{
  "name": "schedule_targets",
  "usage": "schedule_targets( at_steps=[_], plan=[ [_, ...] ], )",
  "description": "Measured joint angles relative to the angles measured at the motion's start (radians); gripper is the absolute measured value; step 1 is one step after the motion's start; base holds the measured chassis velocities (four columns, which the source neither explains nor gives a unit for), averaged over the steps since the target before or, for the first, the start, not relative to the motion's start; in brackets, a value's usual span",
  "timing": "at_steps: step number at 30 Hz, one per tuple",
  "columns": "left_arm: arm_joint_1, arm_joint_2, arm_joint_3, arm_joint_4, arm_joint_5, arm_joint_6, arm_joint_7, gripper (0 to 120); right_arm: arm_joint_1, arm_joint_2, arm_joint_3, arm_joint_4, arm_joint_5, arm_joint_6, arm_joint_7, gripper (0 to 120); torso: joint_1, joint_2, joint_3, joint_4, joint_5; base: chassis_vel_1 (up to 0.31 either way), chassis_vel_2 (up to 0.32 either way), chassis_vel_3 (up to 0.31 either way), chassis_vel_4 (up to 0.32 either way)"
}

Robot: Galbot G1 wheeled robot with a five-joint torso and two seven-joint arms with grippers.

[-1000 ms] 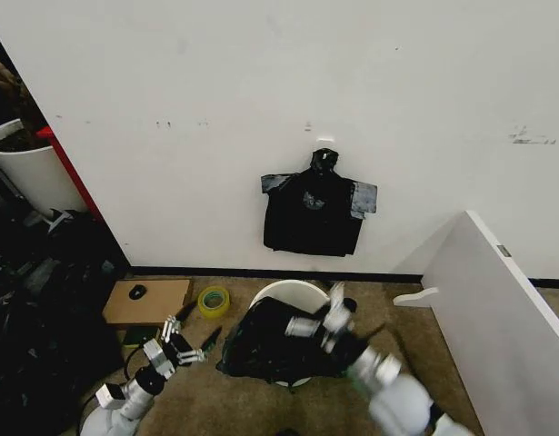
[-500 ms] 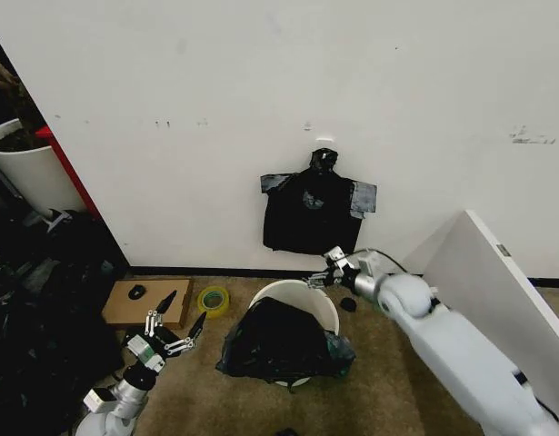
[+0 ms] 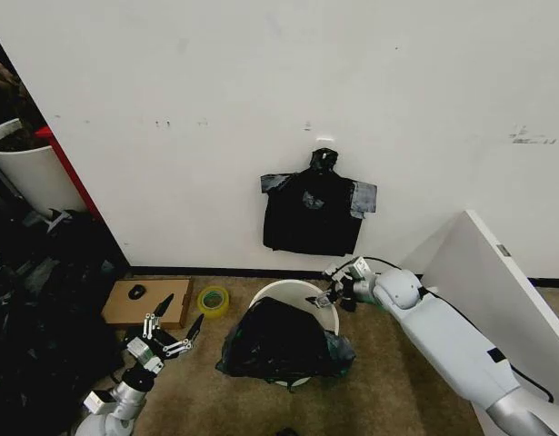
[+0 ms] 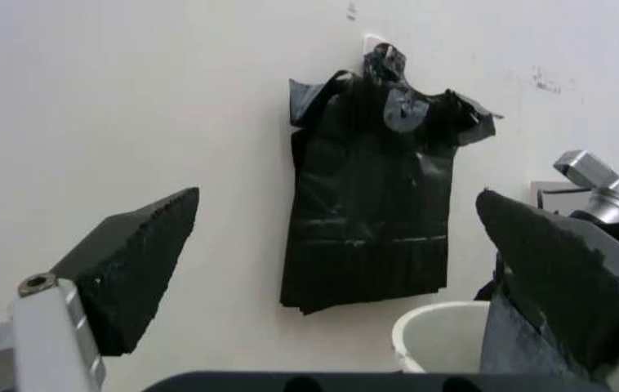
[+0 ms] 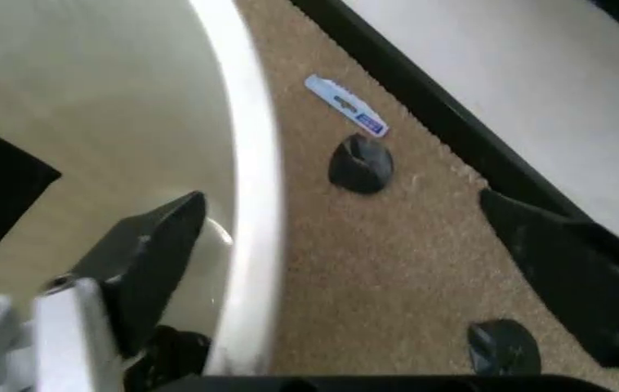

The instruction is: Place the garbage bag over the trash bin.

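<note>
Garbage bag (image 3: 281,341) lay draped over the trash bin's (image 3: 302,293) 6 o'clock side. Right tool (image 3: 332,284), fingers apart, straddled the rim at 2 o'clock. Left tool (image 3: 170,329) hung apart at 9 o'clock.

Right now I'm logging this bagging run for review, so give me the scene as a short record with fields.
garbage bag: black, draped over the near side of the bin, far rim still bare
trash bin: white bucket on the carpet by the wall
right gripper: open, at the bin's far rim, one finger inside and one outside
left gripper: open, raised beside the bin, holding nothing
black bundle: hanging on the wall above the bin
tape roll: on the floor near the cardboard sheet
</note>
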Motion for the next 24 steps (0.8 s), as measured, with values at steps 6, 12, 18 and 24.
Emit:
schedule_targets(
  at_steps=[6, 12, 18, 24],
  plan=[
    [-0.001, 0.0, -0.001, -0.002, 0.005, -0.004, -0.008, 100, -0.023, -0.008, 0.0, 0.016, 0.013, 0.01, 0.01, 72, 0.0, 0.0, 0.0, -0.0004, 0.0, 0.0, 0.0, 0.0, 0.0],
    [0.005, -0.001, -0.002, 0.004, 0.008, -0.019, -0.011, 100, -0.047, -0.007, -0.001, 0.04, 0.053, -0.001, 0.055, 50, 0.0, 0.0, 0.0, -0.0003, 0.0001, 0.0, 0.0, 0.0, 0.0],
    [0.006, 0.0, -0.004, 0.011, 0.009, -0.031, -0.018, 100, -0.089, -0.028, -0.003, 0.099, 0.156, -0.047, 0.15, 30, 0.0, 0.0, 0.0, -0.0001, 0.0002, 0.0, 0.0, 0.0, 0.0],
    [0.004, 0.003, -0.001, 0.013, 0.009, -0.039, -0.026, 100, -0.192, -0.081, -0.002, 0.242, 0.444, -0.13, 0.457, 5, 0.0, 0.0, 0.0, -0.0002, 0.0004, 0.0, 0.0, 0.0, 0.0]
  ],
)
